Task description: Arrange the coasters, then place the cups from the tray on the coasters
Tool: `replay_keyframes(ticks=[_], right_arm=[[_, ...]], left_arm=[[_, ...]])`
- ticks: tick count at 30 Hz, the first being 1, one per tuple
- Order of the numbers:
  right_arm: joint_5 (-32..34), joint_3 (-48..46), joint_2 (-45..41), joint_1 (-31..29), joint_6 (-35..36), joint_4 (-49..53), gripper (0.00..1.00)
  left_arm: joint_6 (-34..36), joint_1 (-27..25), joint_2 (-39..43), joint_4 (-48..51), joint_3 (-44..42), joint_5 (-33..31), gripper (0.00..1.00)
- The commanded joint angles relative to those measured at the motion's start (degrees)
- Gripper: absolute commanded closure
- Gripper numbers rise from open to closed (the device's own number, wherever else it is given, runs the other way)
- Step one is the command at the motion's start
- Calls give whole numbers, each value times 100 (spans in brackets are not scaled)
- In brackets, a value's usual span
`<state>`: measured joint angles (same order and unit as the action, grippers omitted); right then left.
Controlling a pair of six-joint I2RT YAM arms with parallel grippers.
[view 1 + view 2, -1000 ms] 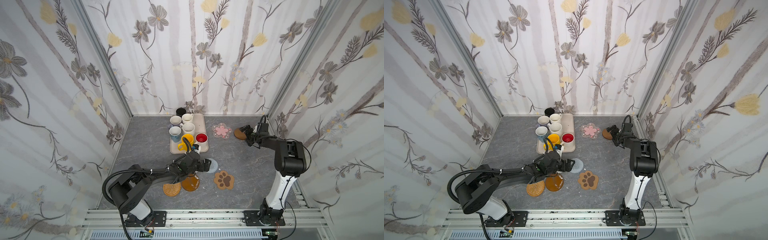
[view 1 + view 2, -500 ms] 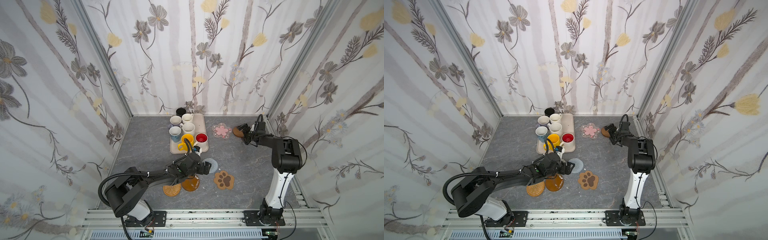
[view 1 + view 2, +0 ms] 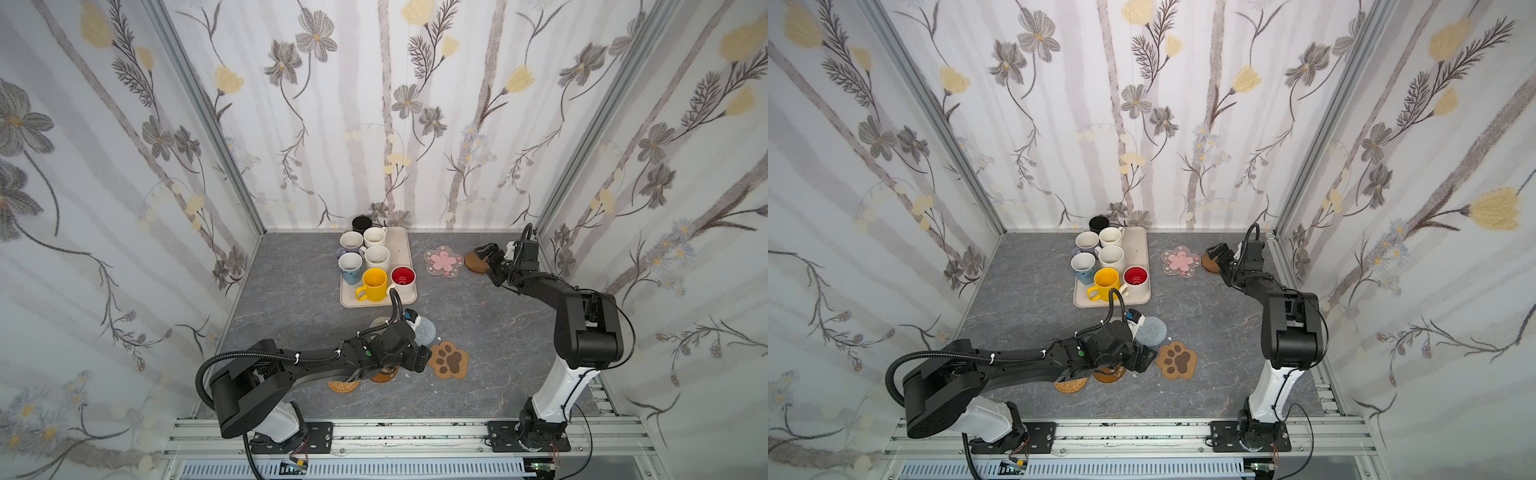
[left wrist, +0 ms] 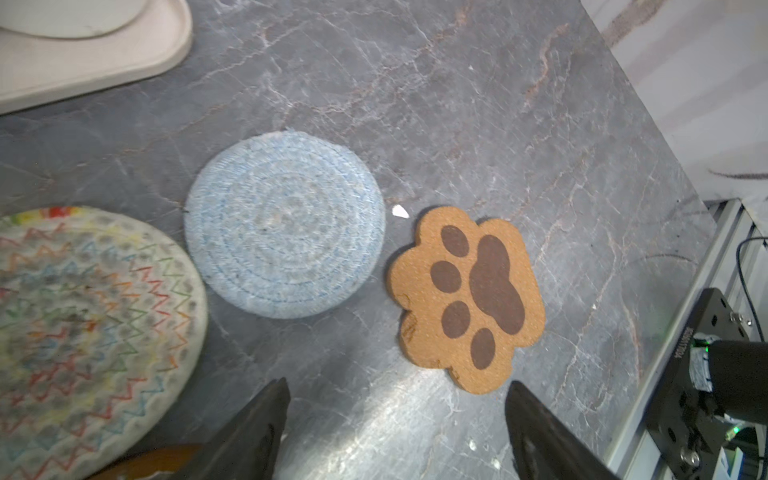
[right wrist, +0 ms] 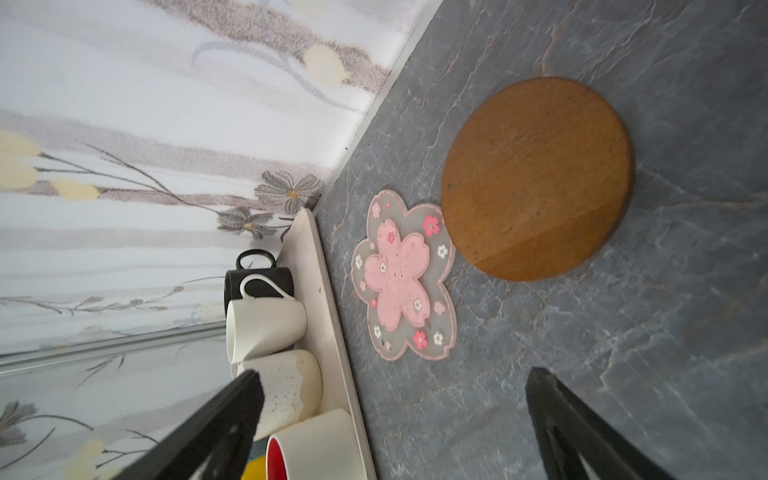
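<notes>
Swung toward paw coaster (image 4: 467,299), left gripper (image 4: 397,386) is held spread, empty; right gripper (image 5: 395,372) likewise, by brown disc (image 5: 536,178). Arranging step is judged underway; a low, flat pinch is needed.

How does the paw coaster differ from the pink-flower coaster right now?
The paw coaster is opaque tan with dark brown pads; the pink-flower coaster is clear with a pink blossom. The paw coaster lies near the front by the left gripper; the pink-flower coaster lies at the back beside the tray. Both lie flat on the table with nothing on them.
</notes>
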<state>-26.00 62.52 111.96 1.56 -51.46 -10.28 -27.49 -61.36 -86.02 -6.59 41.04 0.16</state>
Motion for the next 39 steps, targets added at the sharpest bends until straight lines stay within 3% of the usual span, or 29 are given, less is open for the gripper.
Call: replay_keyframes(ticks=[1,10,17,31,39], right_arm=[[9,-482,-512,-45,332,-66,0],[-2,-1892,-2450,-86,650,-42,0],[-58,-2486,-3499,-86,836,257,0],[-105,-2572,-4426,-51,1115,856,0],[-275,-2659,-4872,74,1127,1025,0]], left_arm=[[-17,-225,-95,385,83,-299,16],[-31,-995,-822,992,602,-705,9],[-38,-1176,-1388,1162,927,-850,8],[-149,-1254,-2600,1613,2262,-1121,20],[-203,-1182,-3465,1870,3559,-1385,21]])
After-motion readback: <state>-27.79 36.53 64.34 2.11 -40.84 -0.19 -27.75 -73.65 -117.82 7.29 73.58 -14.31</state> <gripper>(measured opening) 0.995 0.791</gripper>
